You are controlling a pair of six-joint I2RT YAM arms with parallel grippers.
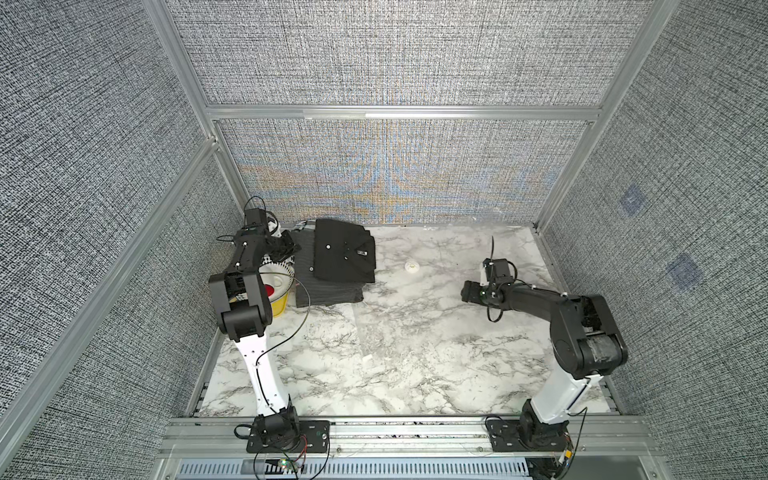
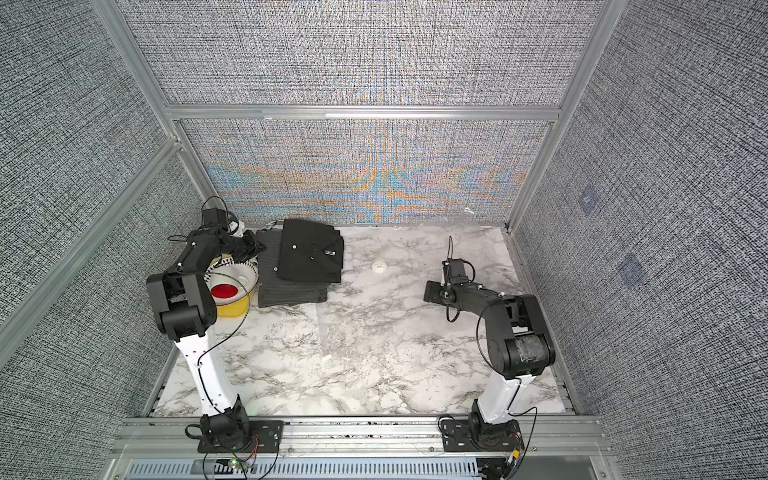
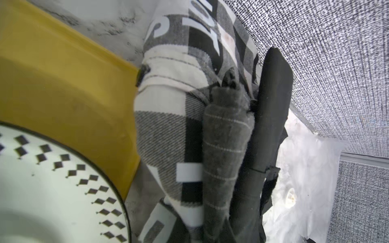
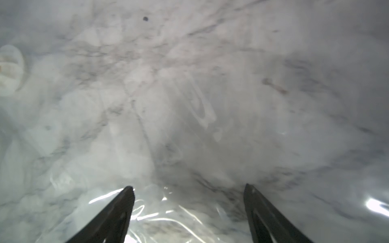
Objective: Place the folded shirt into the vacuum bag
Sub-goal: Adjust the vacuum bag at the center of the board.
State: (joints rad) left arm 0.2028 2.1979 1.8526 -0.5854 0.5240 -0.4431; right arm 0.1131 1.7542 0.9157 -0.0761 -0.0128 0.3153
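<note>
Nothing is bagged yet: the folded shirt (image 1: 343, 253) tops a stack at the bench's (image 1: 324, 386) eleven o'clock, outside the vacuum bag (image 1: 415, 316) spread toward two o'clock. The right gripper (image 4: 188, 186) holds its jaws wide over the bag. How the left gripper (image 1: 289, 245) holds its jaws cannot be told.

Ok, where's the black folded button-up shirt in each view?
In a top view: the black folded button-up shirt, left of centre.
In a top view: the shirt, also left of centre.
Left wrist: shirt edge-on, right of centre.
Right wrist: absent.
Landmark: grey pinstriped shirt directly beneath it.
</note>
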